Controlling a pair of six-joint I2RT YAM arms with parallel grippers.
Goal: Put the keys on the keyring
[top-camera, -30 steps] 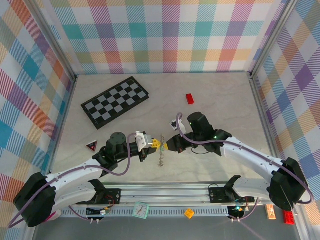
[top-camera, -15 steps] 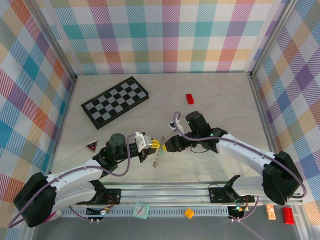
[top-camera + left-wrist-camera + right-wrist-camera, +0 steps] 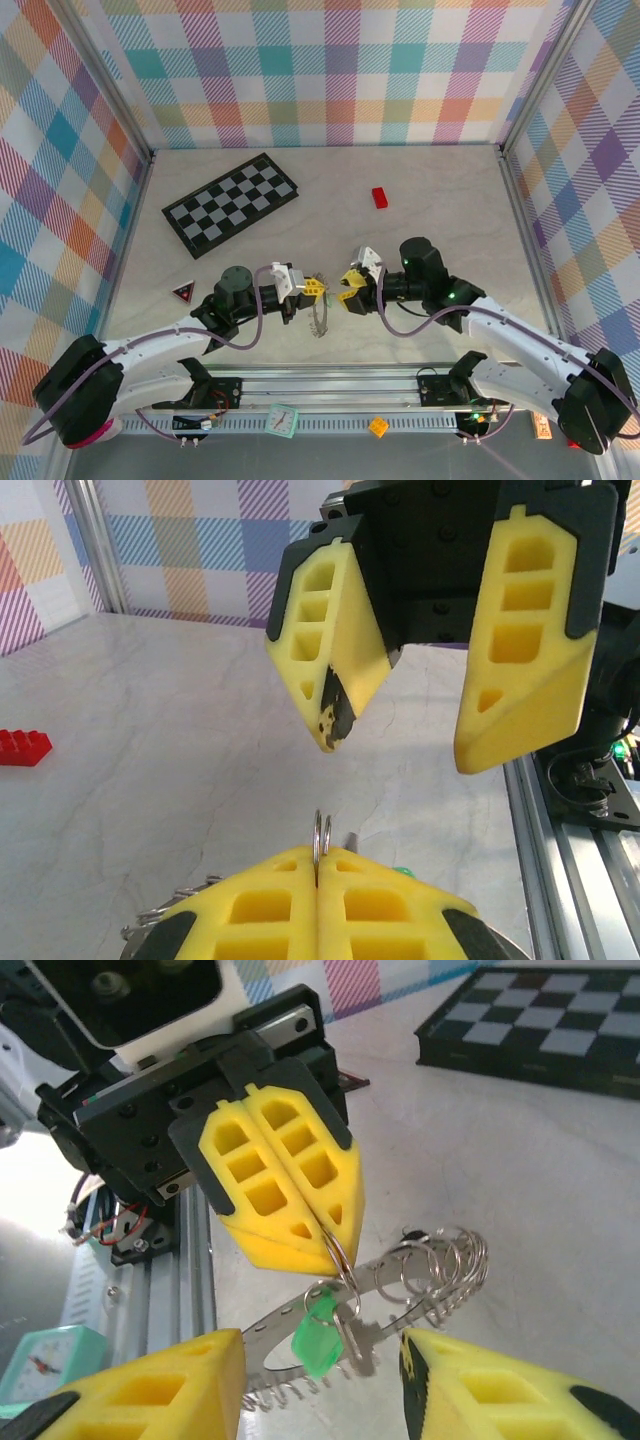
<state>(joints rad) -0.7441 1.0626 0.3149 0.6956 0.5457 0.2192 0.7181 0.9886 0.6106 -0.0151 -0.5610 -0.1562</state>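
My left gripper (image 3: pixel 313 288) is shut on a thin split ring (image 3: pixel 320 832) at the top of the keyring (image 3: pixel 266 1330). The keyring (image 3: pixel 320 318) is a silvery band with several small wire loops (image 3: pixel 452 1258) along its rim, and it hangs below the fingers. The green-headed key (image 3: pixel 318 1336) dangles from a loop beside that split ring, with a short metal blade next to it. My right gripper (image 3: pixel 351 289) is open just to the right, its yellow fingers (image 3: pixel 520 650) spread and facing the left gripper (image 3: pixel 334 1244), touching nothing. I cannot make out the black-headed key.
A red block (image 3: pixel 380 197) lies on the table behind the grippers. A folded checkerboard (image 3: pixel 230 203) sits at the back left, and a small red triangle (image 3: pixel 183 291) lies near the left arm. The metal rail (image 3: pixel 330 385) runs along the near edge.
My right gripper has pulled back to the right and opened, and its arm has swung rightward. The left gripper still holds the keyring in nearly the same place.
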